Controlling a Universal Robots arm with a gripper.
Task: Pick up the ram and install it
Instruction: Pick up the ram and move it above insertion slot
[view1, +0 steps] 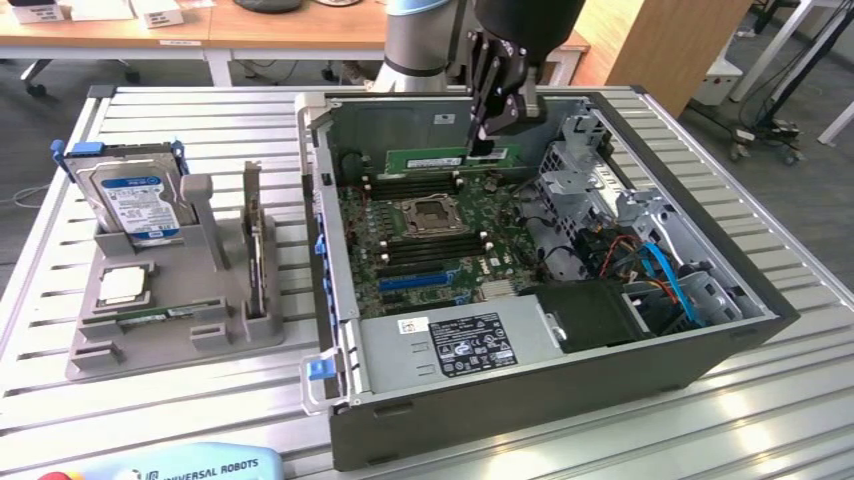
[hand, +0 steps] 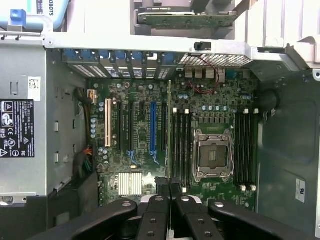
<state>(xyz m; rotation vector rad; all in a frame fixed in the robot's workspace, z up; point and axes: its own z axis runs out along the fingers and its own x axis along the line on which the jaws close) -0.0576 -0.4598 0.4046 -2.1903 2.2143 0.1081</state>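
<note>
Claw (view1: 489, 138) is clamped shut on the ram (view1: 427, 157), gripping it from above near its end on the exterior view's right. The ram is above the open PC case (view1: 534, 400), over the motherboard (view1: 400, 255), above the memory slots beside the CPU socket (view1: 430, 213). The stick stands on edge with its long axis level, running from the claw toward the exterior view's left, parallel to the slots. Its lower edge is well above the slots.

Exterior view shows the ram's broad green face with the pale sticker. It also shows the bench (view1: 747, 420) and the grey holder (view1: 174, 345) with the blue-labelled hard drive (view1: 134, 200) and processor chip (view1: 123, 285), well apart from the ram.

Wrist view shows the ram (hand: 169, 130) edge-on, a thin line coming out from between the fingers (hand: 155, 215). It lines up with the memory slots (hand: 181, 145), just beside that bank on the side toward the blue expansion slot (hand: 153, 127).
</note>
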